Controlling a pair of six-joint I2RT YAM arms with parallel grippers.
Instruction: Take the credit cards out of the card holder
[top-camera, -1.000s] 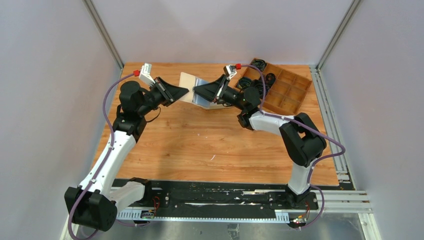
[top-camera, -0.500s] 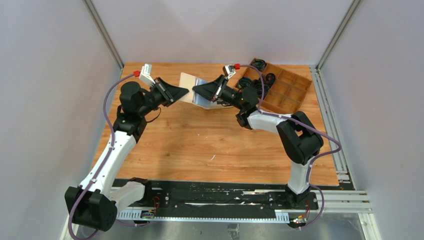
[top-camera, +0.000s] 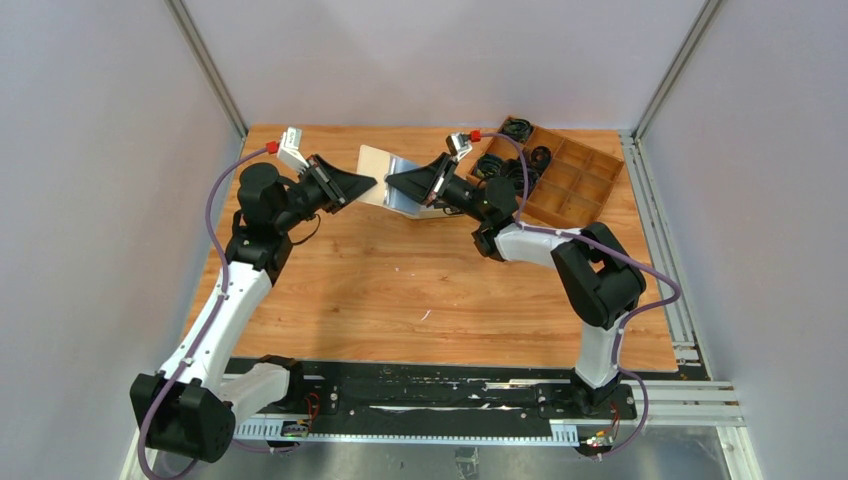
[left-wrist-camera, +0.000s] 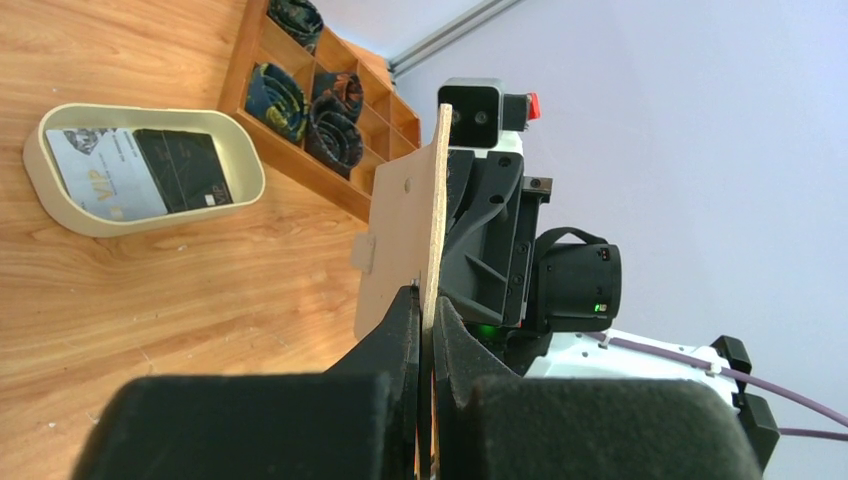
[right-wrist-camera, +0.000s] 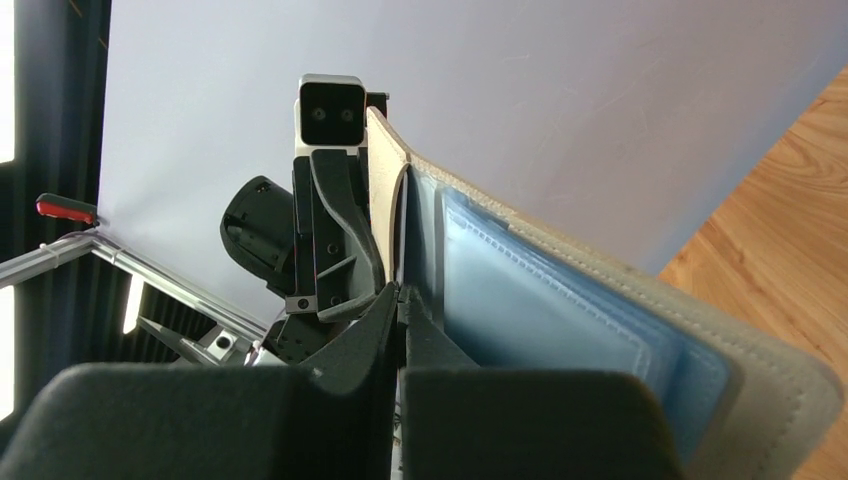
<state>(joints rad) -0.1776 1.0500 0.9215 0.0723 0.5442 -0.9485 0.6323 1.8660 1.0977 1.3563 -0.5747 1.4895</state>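
Wooden desk (top-camera: 400, 290) below, the card holder (top-camera: 378, 162) hangs open at upper centre, left pincer (top-camera: 373, 184) clamped on its beige flap, right pincer (top-camera: 390, 183) closed tight at the blue sleeves; whether it grips anything is unclear.

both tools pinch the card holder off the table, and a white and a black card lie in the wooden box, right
Not the wooden box: the white card and black card lie in the oval tray, as the left wrist view shows.
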